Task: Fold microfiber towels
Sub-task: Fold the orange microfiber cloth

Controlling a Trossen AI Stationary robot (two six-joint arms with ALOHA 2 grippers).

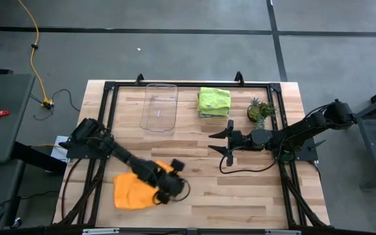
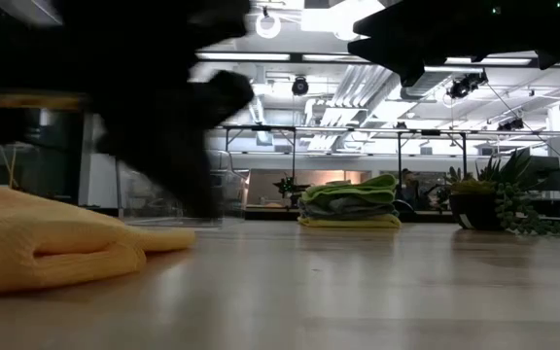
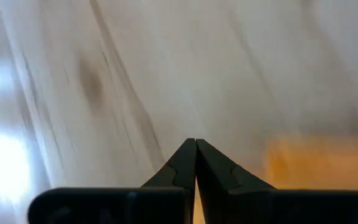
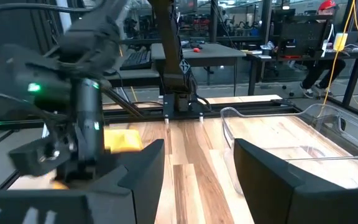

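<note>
The pale wooden plank table (image 1: 253, 189) carries everything, and places here are given from the clear plastic rectangular tray (image 1: 158, 106) at its far side. Just beside the tray sits a neat stack of folded microfiber towels (image 1: 213, 102), lime green on top, so most folding looks finished. Well nearer than the tray lies the soft orange microfiber towel (image 1: 130, 190), rumpled, apparently still to fold. The left gripper (image 1: 172, 187) is pinched shut on its edge, moving it. The right gripper (image 1: 225, 145) waits with fingers spread, near the stack.

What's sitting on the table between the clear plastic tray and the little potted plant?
A stack of folded towels, lime green on top, lies between the clear tray and the potted plant. The high view shows it.
</note>
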